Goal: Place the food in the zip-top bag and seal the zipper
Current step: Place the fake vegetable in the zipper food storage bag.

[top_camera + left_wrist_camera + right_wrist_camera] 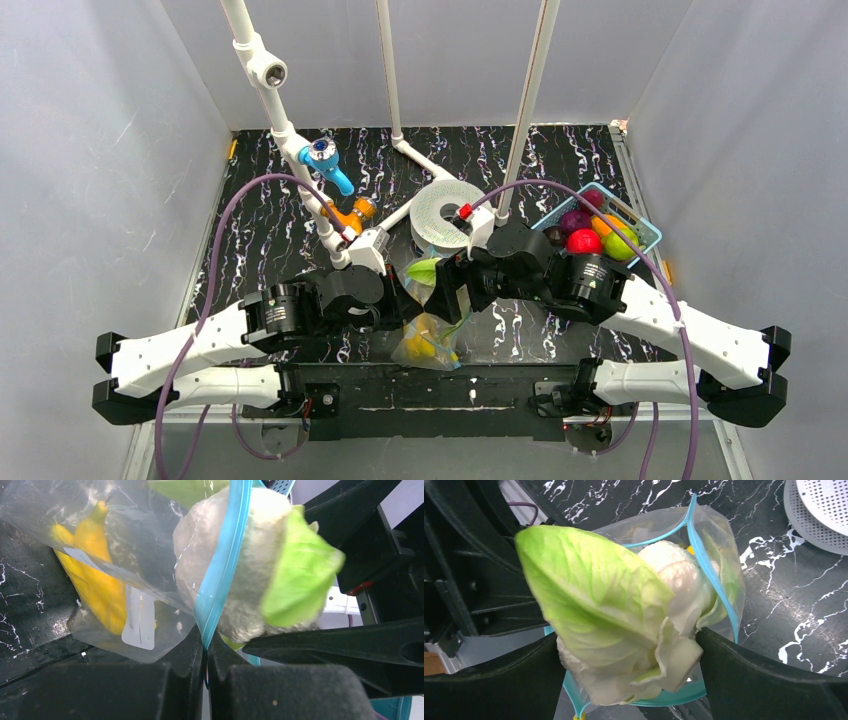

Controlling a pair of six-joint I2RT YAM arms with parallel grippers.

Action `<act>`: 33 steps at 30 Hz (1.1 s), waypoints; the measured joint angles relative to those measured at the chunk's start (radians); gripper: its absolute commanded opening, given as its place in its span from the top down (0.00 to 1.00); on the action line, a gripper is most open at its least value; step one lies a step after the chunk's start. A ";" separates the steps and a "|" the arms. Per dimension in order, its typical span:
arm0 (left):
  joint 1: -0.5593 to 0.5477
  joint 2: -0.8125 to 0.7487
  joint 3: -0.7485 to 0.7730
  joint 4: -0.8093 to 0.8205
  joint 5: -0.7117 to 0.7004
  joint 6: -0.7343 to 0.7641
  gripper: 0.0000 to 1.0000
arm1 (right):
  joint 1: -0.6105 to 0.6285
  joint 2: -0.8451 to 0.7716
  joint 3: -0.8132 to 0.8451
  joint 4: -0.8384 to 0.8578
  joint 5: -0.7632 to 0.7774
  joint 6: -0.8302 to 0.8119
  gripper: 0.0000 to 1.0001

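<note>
The clear zip-top bag [428, 340] hangs open between the arms, with a yellow banana [95, 595] inside. My left gripper [206, 645] is shut on the bag's teal zipper [225, 555] and holds the mouth up. My right gripper [629, 655] is open around a white cauliflower with green leaves [624, 610] in the bag's open mouth [704, 565]. From above, the cauliflower's green leaf [425, 268] shows between the two grippers. More food sits in the light-blue basket [645, 232]: a red apple [584, 241], plus green, orange and purple fruits.
A white perforated disc [447, 212] lies behind the grippers. A white pipe frame with a blue fitting [325, 160] and an orange fitting [357, 211] stands at the back left. Grey walls close in both sides.
</note>
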 measured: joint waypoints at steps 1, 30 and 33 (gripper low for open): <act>0.000 -0.002 0.000 0.001 0.000 0.000 1.00 | 0.000 0.002 0.000 -0.003 0.006 -0.003 0.02; 0.000 0.003 0.000 0.007 -0.002 -0.008 1.00 | 0.093 0.160 0.023 -0.038 0.195 -0.103 0.15; -0.003 0.009 -0.001 -0.016 0.006 -0.008 1.00 | 0.104 0.207 0.035 -0.072 0.224 -0.105 0.03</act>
